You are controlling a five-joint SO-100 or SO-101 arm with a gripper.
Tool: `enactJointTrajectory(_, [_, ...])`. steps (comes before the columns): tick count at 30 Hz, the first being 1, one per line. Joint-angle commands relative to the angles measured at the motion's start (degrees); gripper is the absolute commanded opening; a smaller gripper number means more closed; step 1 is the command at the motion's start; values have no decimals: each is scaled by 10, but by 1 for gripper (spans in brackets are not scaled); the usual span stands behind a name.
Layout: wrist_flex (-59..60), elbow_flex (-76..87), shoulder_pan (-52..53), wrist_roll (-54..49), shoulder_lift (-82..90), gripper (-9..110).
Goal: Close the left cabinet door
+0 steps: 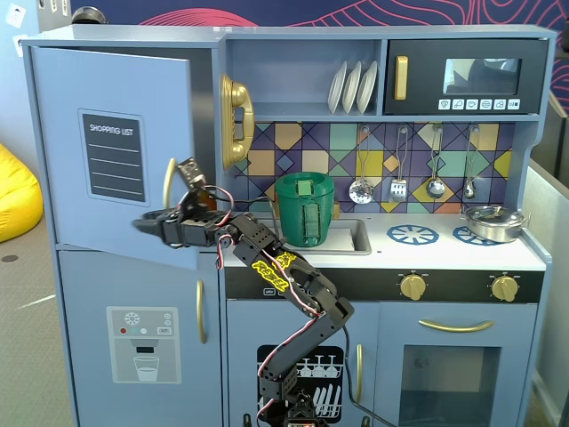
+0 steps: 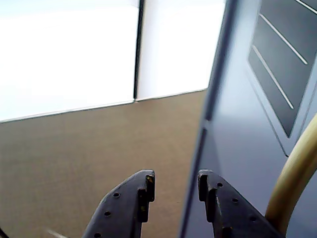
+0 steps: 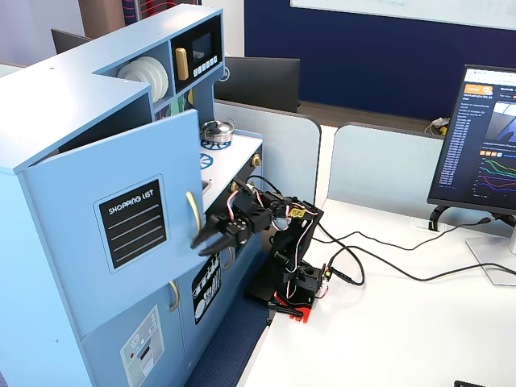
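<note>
The left cabinet door (image 1: 116,142) is light blue with a black "SHOPPING LIST" label and a curved gold handle (image 1: 168,182). It stands partly open, swung out from the toy kitchen, as both fixed views show (image 3: 129,226). My gripper (image 1: 144,224) is in front of the door's lower part, just below the handle (image 3: 196,216), pointing left in a fixed view. In the wrist view the gripper (image 2: 176,186) is open and empty. The door (image 2: 242,134) and its handle (image 2: 292,178) lie to the right, and the door's edge runs up between the fingertips.
Below is the blue door with the dispenser graphic (image 1: 142,342). A gold toy phone (image 1: 236,120) hangs by the opening and a green pot (image 1: 304,209) sits in the sink. The arm's base stands on a white desk (image 3: 387,339) with cables and a monitor (image 3: 480,145).
</note>
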Motion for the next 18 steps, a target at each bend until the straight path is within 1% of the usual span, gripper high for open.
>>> enactJointTrajectory(1, [-19,-8,69,42,16,0])
enactJointTrajectory(9, [-54,-1,187,63,-15,0])
enactJointTrajectory(13, [-83,6,222,48,-34,0])
enactJointTrajectory(18, [-88,8,250,40,-50,0])
